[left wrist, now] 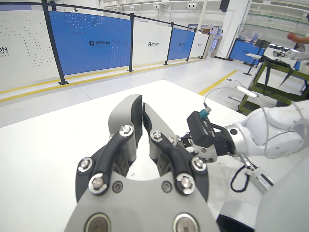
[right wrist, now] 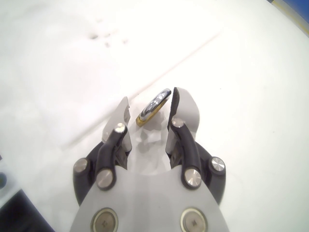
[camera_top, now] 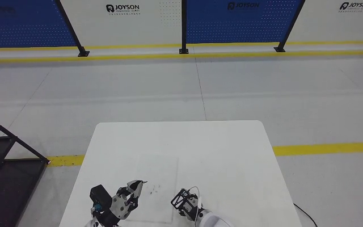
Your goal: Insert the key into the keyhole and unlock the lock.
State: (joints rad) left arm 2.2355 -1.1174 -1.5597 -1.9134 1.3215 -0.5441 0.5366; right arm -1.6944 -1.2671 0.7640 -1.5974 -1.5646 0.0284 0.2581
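Top view: left gripper (camera_top: 136, 187) and right gripper (camera_top: 179, 201) at the near edge of the table (camera_top: 227, 153). Left wrist view: pressed together at the fingers (left wrist: 135, 118). Right wrist view: spread around the lock (right wrist: 152, 108). Apparently seizing the lock; next, closing squarely.

The 2 grippers sat close together at the near edge of the table (camera_top: 227, 153), the right gripper (right wrist: 151, 95) just beside the left gripper (left wrist: 142, 101), each blocking the other's sideways path. The lock (right wrist: 152, 108) lay between the right gripper's spread fingers, with a gap on 1 side. Beyond both, the table offered room to pass toward its far edge.
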